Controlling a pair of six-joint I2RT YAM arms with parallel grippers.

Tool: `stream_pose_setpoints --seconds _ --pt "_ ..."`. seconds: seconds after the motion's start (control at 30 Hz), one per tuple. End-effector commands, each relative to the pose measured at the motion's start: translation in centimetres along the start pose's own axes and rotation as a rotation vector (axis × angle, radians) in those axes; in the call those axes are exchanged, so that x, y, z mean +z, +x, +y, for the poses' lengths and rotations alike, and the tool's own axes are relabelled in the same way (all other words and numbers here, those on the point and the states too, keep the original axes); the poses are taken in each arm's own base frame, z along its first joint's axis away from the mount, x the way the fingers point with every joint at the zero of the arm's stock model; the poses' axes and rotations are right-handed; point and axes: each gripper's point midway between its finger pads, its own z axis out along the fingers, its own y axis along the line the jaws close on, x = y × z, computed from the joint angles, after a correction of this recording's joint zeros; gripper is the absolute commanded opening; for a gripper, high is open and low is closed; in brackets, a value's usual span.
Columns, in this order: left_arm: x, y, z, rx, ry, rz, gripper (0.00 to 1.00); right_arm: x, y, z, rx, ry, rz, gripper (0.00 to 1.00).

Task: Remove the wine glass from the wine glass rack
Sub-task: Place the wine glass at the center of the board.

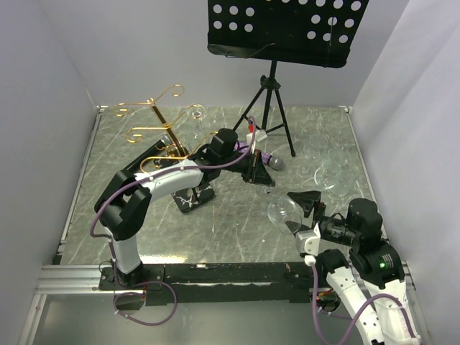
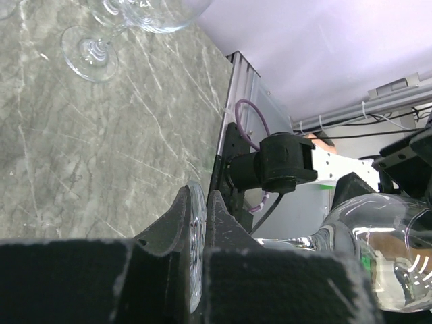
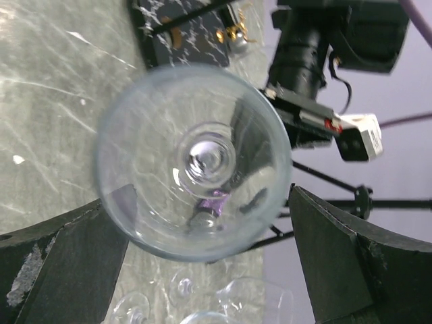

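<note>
Closest to us, in the right wrist view, the right gripper [image 3: 199, 202] has its two black fingers [image 3: 64, 270] spread wide, one on each side of the wine glass [image 3: 196, 162], whose open mouth faces the lens. We cannot tell whether either finger touches the bowl. At the other end, the left gripper [image 2: 199, 196] is clamped tight on the thin round foot [image 2: 197, 236] of that same glass, and the stem runs sideways from there to the bowl. From above, we see the glass lying level in the air above the grey marbled table [image 1: 237, 237], between the two arms. It is off the gold rack [image 1: 159, 128], to the right of that rack's black veined base [image 1: 190, 195]. We see more clear glasses [image 1: 327, 171] at the table's right side, and a black music stand [image 1: 287, 29] at the back.
</note>
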Motion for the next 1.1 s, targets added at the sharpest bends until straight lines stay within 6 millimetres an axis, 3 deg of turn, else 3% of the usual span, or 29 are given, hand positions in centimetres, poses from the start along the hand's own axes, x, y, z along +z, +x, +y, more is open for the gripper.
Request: stream_pose_setpoints --seconds 0.0,0.23,0.5,1.07 --pt "0.0 -1.4 0.3 0.007 0.014 -0.037 0.01 -0.5 -2.9 -0.8 -0.135 -0.018 -0.097 1.0" --pt "0.1 -1.4 0.8 -0.013 -0.003 -0.039 0.01 0.0 -2.7 -2.1 -0.181 -0.012 -0.105 1.0" --pt "0.3 -1.5 1.1 -0.02 -0.009 -0.043 0.01 0.1 -3.5 -0.2 -0.252 -0.109 -0.162 1.0" --pt "0.6 -1.2 1.0 -0.018 -0.003 -0.034 0.01 1.0 -3.0 0.5 -0.281 -0.163 -0.184 0.96"
